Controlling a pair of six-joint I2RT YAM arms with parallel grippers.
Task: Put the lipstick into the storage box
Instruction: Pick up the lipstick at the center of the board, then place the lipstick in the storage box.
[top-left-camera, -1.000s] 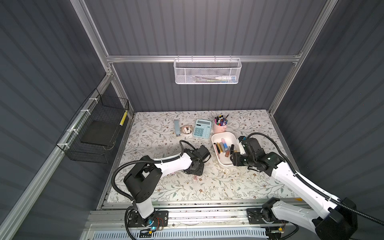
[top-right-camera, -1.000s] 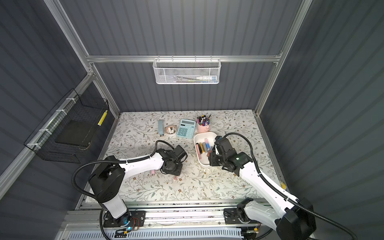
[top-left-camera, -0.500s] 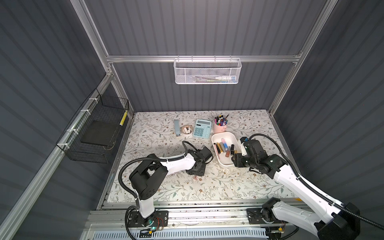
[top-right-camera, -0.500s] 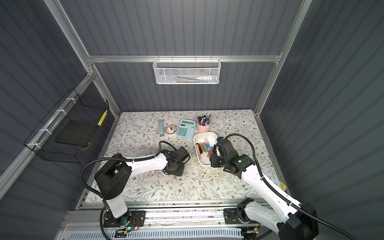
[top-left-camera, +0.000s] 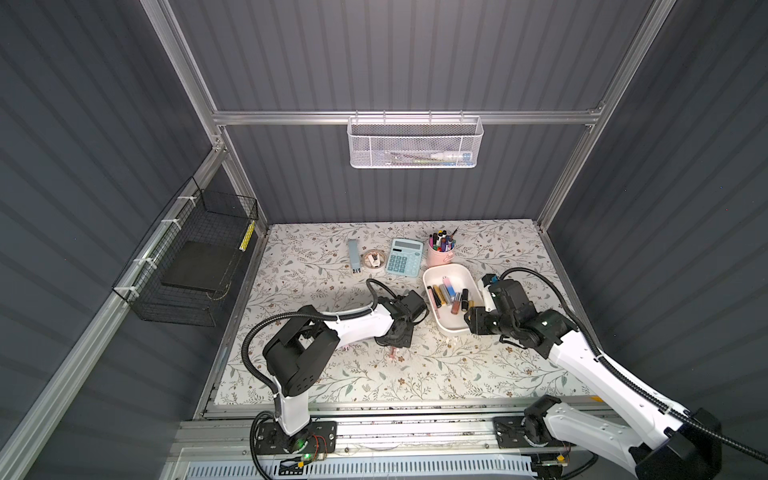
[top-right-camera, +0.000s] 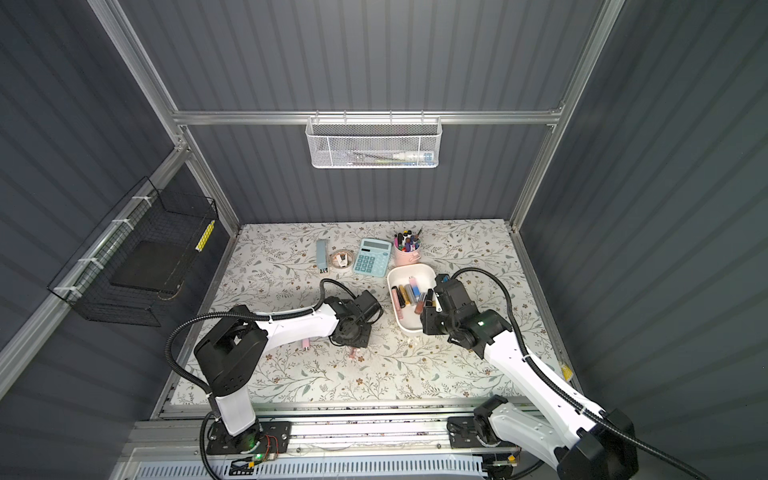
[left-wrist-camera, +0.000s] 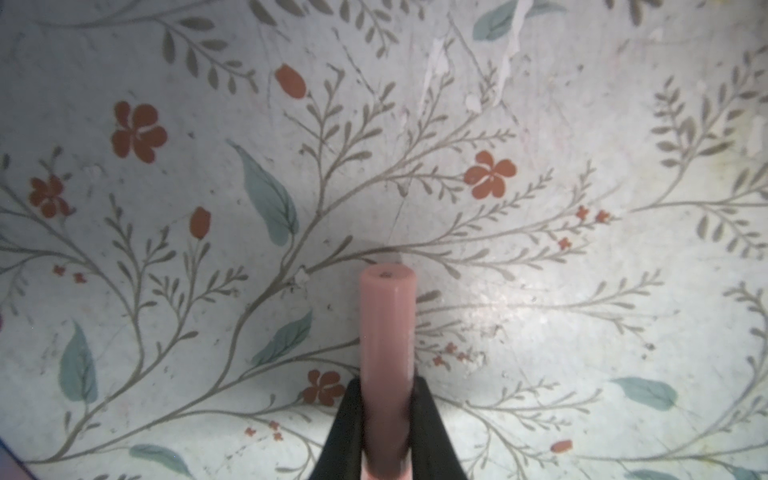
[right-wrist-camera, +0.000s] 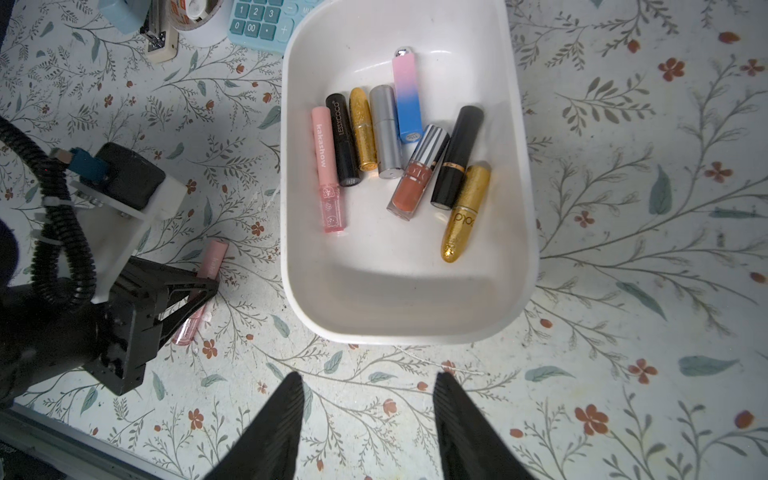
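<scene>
Lipstick (left-wrist-camera: 387, 324) in left hand (left-wrist-camera: 387, 384), eight in box (right-wrist-camera: 399, 286)

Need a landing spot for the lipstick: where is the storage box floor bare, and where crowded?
Bare: the storage box floor at the end nearest the right tool, between the gold glitter lipstick and the curved wall; a smaller strip beyond the pink-and-blue tube, toward the calculator. Crowded: the middle, where tubes lie side by side.

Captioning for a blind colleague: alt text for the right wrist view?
The left gripper is shut on a pink lipstick on the floral table beside the white storage box, which holds eight cosmetic tubes. The right gripper is open and empty.
</scene>
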